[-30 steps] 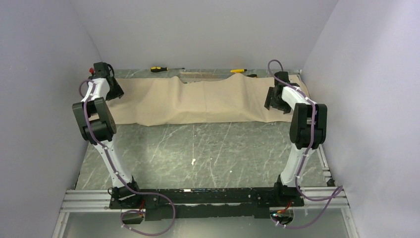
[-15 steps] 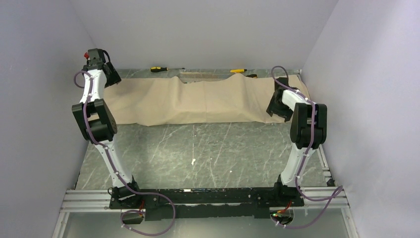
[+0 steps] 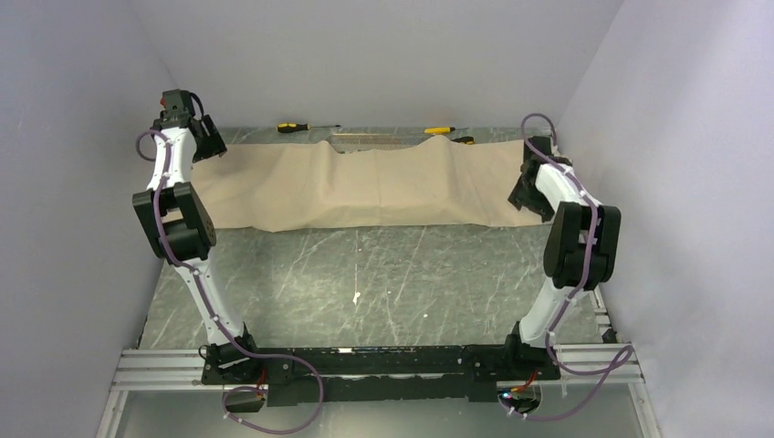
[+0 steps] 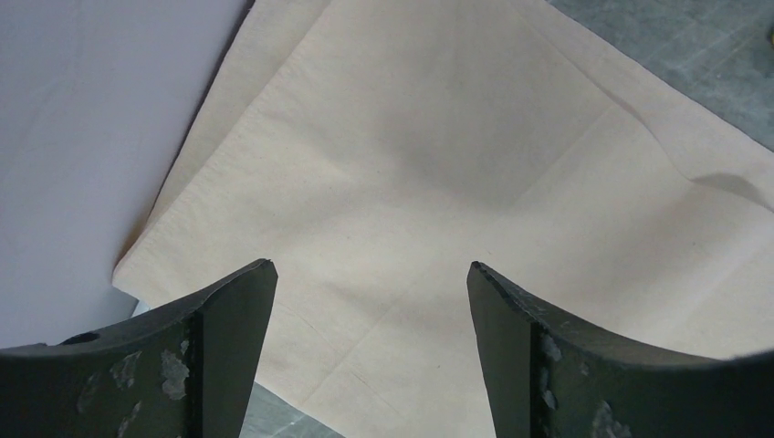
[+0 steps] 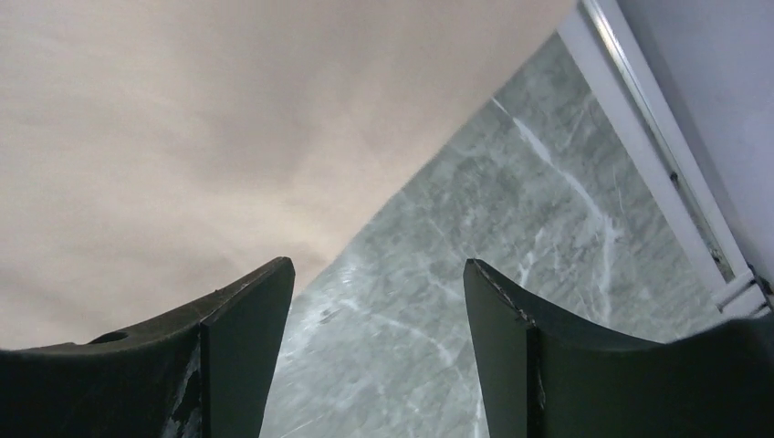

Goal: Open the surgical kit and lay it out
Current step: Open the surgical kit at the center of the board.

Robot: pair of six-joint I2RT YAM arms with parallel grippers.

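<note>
The beige wrap cloth (image 3: 365, 187) lies spread wide across the far half of the table, humped in the middle; what it covers is hidden. My left gripper (image 3: 212, 139) hovers above the cloth's far left corner, open and empty, with the cloth (image 4: 438, 173) showing between its fingers (image 4: 233, 315) in the left wrist view. My right gripper (image 3: 528, 193) hangs at the cloth's right edge, open with nothing in it. Its wrist view shows the cloth edge (image 5: 183, 137) to the left and bare marbled table (image 5: 456, 265) under the gap.
Two yellow-and-black screwdrivers (image 3: 292, 127) (image 3: 440, 130) lie along the back wall beyond the cloth. Grey walls close in on the left, right and back. A white rail (image 5: 657, 137) runs along the table's right edge.
The right arm swung outward to the right, its gripper moving off the cloth's right end toward the edge. The left gripper rose and drew back toward the far left corner.
</note>
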